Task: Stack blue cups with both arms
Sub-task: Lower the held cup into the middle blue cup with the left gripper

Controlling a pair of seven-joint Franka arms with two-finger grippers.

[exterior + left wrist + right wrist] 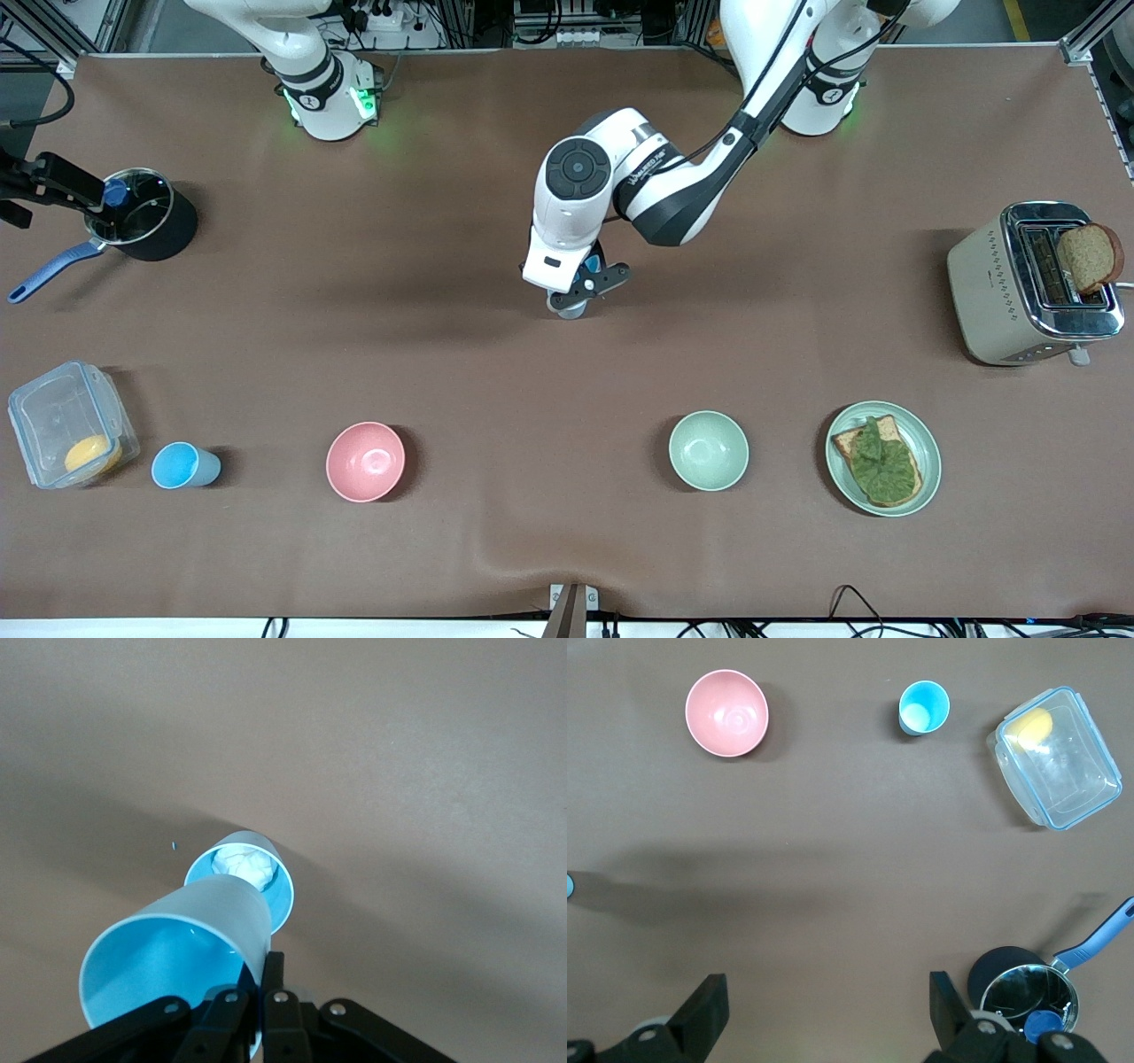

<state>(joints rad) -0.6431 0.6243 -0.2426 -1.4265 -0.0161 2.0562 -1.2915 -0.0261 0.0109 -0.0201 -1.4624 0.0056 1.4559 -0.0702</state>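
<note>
Pinching a blue cup (177, 943) by its rim, our left gripper (252, 997) hangs over a second cup (252, 877). Light, slick plastic; we judge the rim grip best. Our right gripper (824, 1010) waits, jaws wide and empty.

A brown mat (496, 372) covers the whole table, creased slightly at its near edge. Soft shadows lie across its middle. Along the far edge run aluminium frame rails (53, 27), a power strip (385, 18) and black cables (35, 80). More cables (850, 607) trail past the near edge.
</note>
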